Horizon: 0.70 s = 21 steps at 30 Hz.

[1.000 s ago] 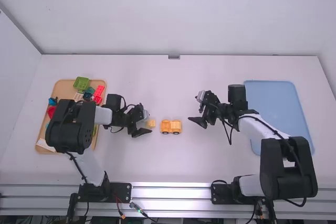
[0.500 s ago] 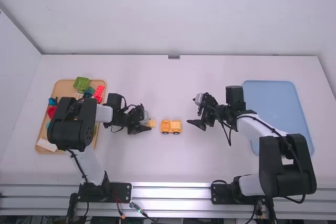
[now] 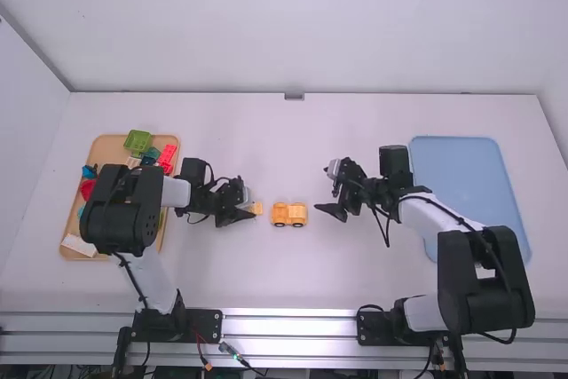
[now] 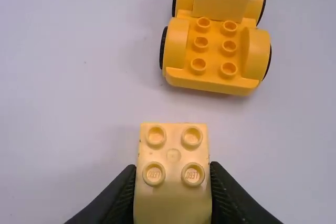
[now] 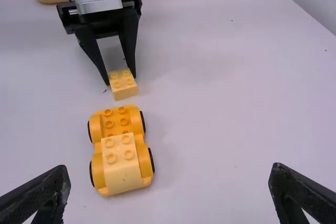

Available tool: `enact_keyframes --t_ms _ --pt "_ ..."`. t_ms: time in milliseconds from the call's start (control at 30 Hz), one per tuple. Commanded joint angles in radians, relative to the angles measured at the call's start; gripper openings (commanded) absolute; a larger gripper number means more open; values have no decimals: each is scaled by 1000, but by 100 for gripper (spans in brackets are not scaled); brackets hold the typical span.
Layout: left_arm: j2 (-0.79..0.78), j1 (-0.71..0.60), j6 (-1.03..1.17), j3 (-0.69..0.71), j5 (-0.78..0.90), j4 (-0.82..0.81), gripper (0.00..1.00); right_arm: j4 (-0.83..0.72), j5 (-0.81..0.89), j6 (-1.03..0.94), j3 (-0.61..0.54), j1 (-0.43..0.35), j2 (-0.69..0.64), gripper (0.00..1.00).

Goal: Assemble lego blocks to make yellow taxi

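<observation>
Apparently midway through building up the taxi's body. Holding, with the left gripper (image 4: 172,166) closed to block width, a pale yellow block (image 4: 173,203) by its sides, low over or on the bench (image 3: 266,281); cannot tell which. Just ahead of that gripper, apart from the block, the wheeled base (image 4: 214,53), bare-studded at the near end and topped at the far end by a seated block (image 4: 220,6). Beyond that, the right gripper (image 5: 169,168), wide open and holding nothing. Next, lift, carry level, square up over the bare studs and press down. Seemingly ample room for so short a carry, well away from the bench edges, with the wooden tray (image 3: 111,150) behind the left gripper.
</observation>
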Motion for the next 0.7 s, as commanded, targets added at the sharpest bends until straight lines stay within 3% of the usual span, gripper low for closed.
enact_keyframes --t_ms 0,367,467,533,667 --pt "12 -6 8 0 -9 -5 33 -1 -6 -2 -9 2 9 99" --pt "11 -5 9 1 -19 -2 29 10 -6 -2 -9 4 9 99" --pt "-3 2 -26 12 -19 -17 22 9 -6 -3 -9 5 9 99" --pt "-29 2 -125 23 -19 -13 7 1 21 -42 -9 24 9 99" --pt "-74 -2 -205 31 -32 -12 2 24 65 -96 -34 64 9 99"
